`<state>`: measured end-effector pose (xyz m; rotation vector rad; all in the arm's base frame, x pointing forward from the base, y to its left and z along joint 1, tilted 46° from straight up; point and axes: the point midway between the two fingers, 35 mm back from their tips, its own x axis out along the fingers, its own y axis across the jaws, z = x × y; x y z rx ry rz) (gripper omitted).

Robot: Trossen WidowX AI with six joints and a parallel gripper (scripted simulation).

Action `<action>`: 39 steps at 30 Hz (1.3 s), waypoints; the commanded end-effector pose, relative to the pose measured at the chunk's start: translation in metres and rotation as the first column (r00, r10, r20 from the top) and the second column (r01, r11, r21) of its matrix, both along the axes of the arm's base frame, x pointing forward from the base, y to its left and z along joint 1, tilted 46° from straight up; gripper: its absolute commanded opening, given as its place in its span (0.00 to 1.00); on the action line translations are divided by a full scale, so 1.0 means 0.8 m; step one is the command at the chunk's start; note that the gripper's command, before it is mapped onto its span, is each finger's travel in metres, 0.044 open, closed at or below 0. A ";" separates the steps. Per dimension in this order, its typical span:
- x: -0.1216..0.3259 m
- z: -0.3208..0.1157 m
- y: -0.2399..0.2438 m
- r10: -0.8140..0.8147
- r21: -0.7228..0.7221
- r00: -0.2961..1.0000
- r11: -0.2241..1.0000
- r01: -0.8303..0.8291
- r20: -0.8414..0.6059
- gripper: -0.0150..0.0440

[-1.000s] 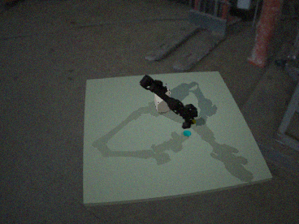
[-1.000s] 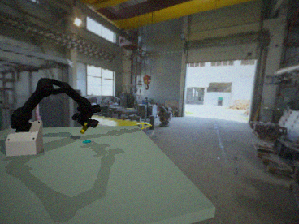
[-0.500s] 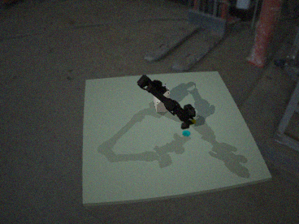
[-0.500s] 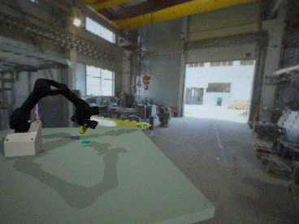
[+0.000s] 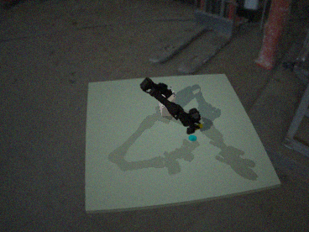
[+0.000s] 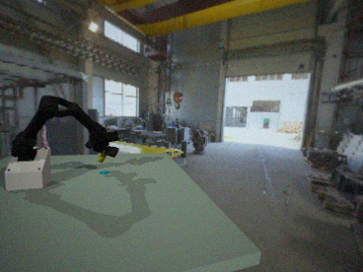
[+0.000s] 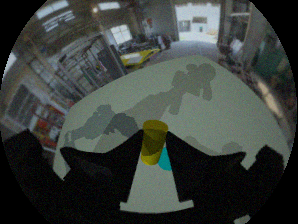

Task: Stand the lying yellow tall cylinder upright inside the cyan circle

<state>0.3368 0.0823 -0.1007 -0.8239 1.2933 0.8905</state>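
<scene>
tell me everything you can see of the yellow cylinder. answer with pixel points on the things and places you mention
The yellow cylinder (image 5: 201, 125) (image 6: 102, 157) (image 7: 151, 142) is a plain, tall round piece with a flat end, evenly coloured, with no markings that show; its material cannot be told. It is clamped between the fingers of the gripper (image 7: 155, 134), held up off the pale green table (image 6: 197, 237). In the exterior view it leans somewhat, neither upright nor lying flat. It is close to the cyan circle (image 5: 192, 138) (image 6: 104, 172) (image 7: 165, 160), not standing in it. Only the gripper appears to touch it.

A pale green tabletop (image 5: 126, 189) (image 6: 163, 246) (image 7: 235, 105) carries the flat cyan circle (image 5: 192, 138) (image 6: 104, 172) (image 7: 165, 160) and, well apart from it, a whitish block-shaped base (image 5: 166, 111) (image 6: 25, 177) — broad shadows spread across the smooth surface, one reaching close to the circle
</scene>
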 end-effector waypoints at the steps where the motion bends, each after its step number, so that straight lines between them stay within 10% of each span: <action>1: -0.002 0.002 0.001 0.013 0.036 1.000 0.999 -0.014 0.017 0.43; 39: -0.001 0.022 -0.004 0.068 0.246 0.978 0.962 -0.116 0.197 0.43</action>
